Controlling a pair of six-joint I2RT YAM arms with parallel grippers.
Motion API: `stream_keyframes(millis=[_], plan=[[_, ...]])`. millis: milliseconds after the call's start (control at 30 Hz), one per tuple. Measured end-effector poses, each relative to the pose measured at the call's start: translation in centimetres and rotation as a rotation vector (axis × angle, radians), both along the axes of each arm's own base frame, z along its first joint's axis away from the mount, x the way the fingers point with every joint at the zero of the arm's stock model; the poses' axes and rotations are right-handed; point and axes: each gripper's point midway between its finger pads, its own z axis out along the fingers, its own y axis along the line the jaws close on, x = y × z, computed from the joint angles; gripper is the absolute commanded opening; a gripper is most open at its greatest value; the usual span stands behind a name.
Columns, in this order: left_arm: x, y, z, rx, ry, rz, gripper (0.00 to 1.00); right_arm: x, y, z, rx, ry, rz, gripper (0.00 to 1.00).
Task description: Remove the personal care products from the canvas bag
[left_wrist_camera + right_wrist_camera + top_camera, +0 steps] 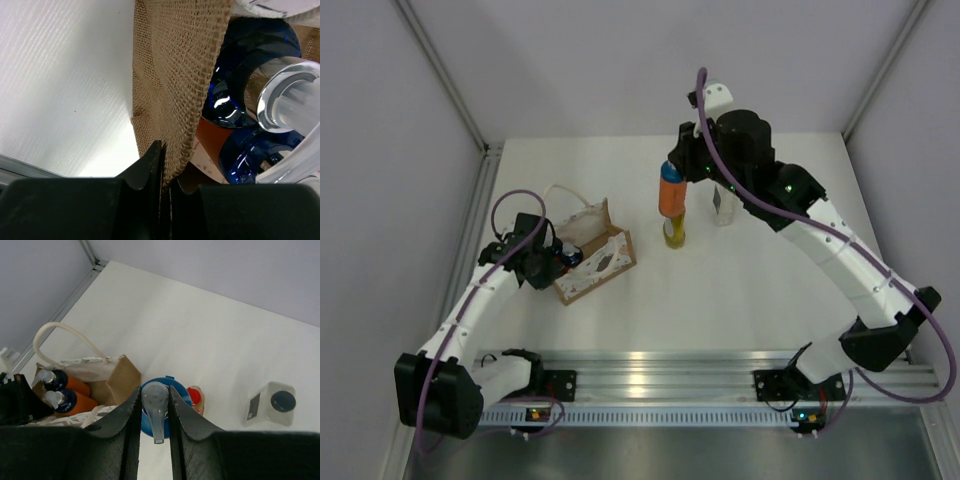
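Right gripper [154, 392] is closed narrowly on the clear pump head of the blue-capped orange bottle [671, 197], one finger on each side of the spout. The bottle is upright, long axis vertical and pump uppermost, above mid-table to the right of the canvas bag [592, 256]. Its base is well clear of the table [760, 300]. Just beside it stands the yellow bottle [674, 236] with a red cap, and near that the clear bottle [723, 205], both upright. Left gripper [165, 165] is clamped on the bag's woven wall at the rim. Two orange bottles [82, 402] stand inside the bag, pump ends up.
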Motion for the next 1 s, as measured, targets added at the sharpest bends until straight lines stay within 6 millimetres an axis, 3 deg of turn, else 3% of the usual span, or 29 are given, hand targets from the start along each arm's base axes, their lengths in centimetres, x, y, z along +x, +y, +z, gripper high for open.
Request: stream_keyframes(millis=[300, 433, 567, 700, 867, 1000], plan=[[0.0, 0.0, -0.1, 0.005, 0.005, -0.014, 0.14, 0.3, -7.0, 1.0, 0.032, -0.021, -0.159, 0.00], [0.0, 0.0, -0.1, 0.006, 0.004, -0.016, 0.14, 0.8, -10.2, 0.0, 0.025, -0.013, -0.238, 0.00], [0.0, 0.0, -0.1, 0.006, 0.004, -0.017, 0.14, 1.6, -12.8, -2.7, -0.014, 0.020, -0.307, 0.00], [0.0, 0.0, -0.1, 0.006, 0.004, -0.017, 0.14, 2.2, -14.5, -6.7, -0.057, 0.064, -0.351, 0.00], [0.0, 0.0, -0.1, 0.006, 0.004, -0.017, 0.14, 2.8, -15.7, -12.0, -0.106, 0.103, -0.371, 0.00], [0.0, 0.0, -0.1, 0.005, 0.004, -0.018, 0.14, 3.3, -16.1, -14.4, -0.117, 0.115, -0.378, 0.00]])
